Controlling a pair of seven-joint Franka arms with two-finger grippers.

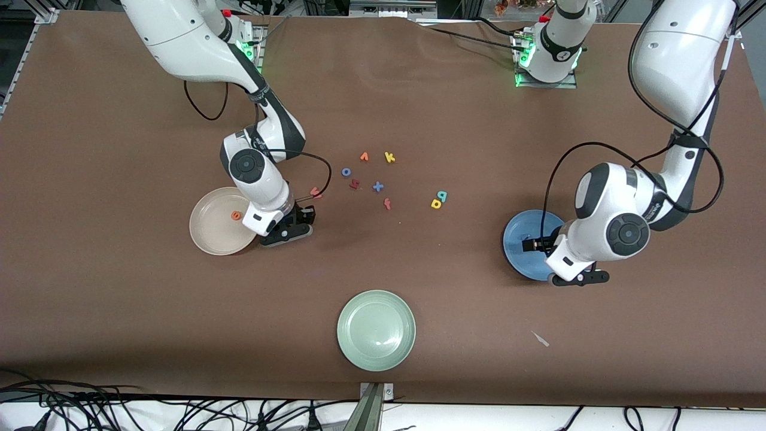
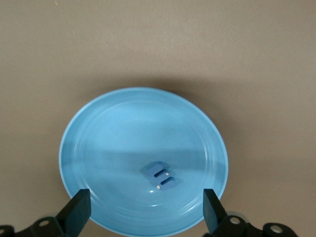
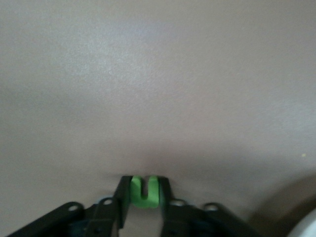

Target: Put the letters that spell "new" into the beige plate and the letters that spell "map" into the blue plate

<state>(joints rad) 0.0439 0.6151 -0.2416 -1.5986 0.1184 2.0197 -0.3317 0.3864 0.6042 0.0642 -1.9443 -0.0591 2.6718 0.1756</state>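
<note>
Blue m (image 2: 160, 177) lies in the blue plate (image 2: 113, 128); orange e (image 1: 236, 215) in the beige plate (image 1: 206, 230).

Brown table (image 1: 119, 311) – three plates (image 1: 376, 330), scattered foam letters (image 1: 377, 187), paper scrap (image 1: 540, 339)

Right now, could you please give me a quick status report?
Right claw shut on small green foam n, beside round beige plate. Left claw open over round blue plate; blue m inside.

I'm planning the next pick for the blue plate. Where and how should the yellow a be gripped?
The yellow a lies flat on the table, touching the teal p. Probably best to come straight down from above and pinch its outer edges, fingers placed away from the p's side so the p isn't nudged or caught.
</note>
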